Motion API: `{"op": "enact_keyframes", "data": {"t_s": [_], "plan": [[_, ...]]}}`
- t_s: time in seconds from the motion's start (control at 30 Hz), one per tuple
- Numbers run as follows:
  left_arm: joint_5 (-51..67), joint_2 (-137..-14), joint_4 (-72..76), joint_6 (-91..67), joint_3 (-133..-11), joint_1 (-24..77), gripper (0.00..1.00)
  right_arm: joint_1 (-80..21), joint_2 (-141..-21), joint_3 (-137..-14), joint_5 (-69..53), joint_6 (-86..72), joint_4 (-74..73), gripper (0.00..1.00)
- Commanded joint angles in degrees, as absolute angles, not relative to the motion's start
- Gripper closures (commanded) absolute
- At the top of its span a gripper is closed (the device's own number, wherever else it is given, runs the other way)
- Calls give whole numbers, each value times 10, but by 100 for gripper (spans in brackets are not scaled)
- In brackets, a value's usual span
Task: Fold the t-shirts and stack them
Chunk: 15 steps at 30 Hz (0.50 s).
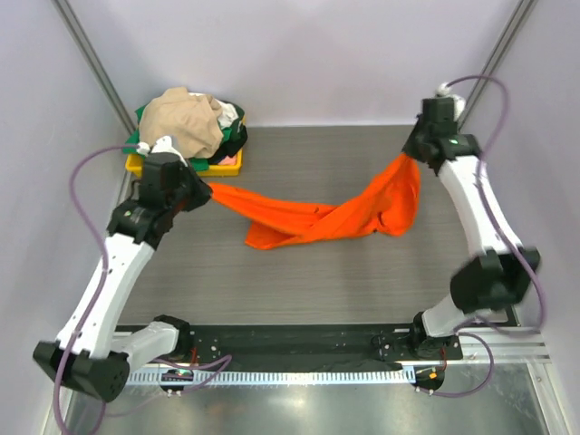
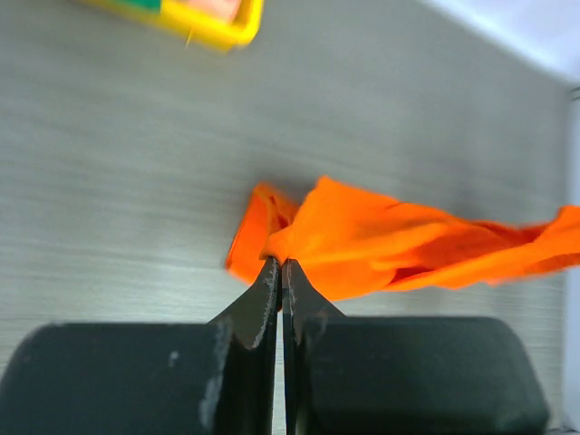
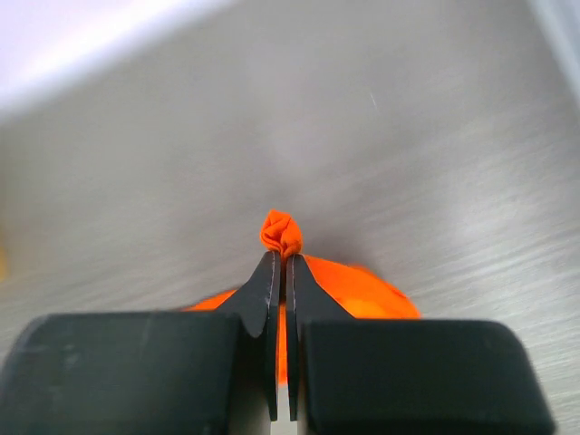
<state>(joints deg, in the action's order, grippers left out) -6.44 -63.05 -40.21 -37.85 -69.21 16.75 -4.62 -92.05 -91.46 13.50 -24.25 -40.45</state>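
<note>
Two ends of the orange t-shirt are being pinched in fully closed jaws: left gripper one side, right gripper the other.

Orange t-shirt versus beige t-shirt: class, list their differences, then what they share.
The orange t-shirt is bright; the beige t-shirt is pale. The orange one is strung out between the left pincer and right pincer, sagging to the table; the beige one lies bunched atop the yellow bin, ungripped. Both are unfolded cloth.
</note>
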Motion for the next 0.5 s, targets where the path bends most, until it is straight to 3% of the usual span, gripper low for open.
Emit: {"op": "enact_keyframes", "data": {"t_s": [0.0, 0.3, 0.47], "plan": [[-67, -573, -446, -330, -764, 166, 100, -46, -746, -940, 113, -235, -439, 99], [-82, -464, -511, -309, -905, 166, 100, -45, -446, -962, 77, -209, -462, 99], [-103, -449, -505, -317, -919, 165, 100, -45, -383, -970, 66, -212, -474, 99]]}}
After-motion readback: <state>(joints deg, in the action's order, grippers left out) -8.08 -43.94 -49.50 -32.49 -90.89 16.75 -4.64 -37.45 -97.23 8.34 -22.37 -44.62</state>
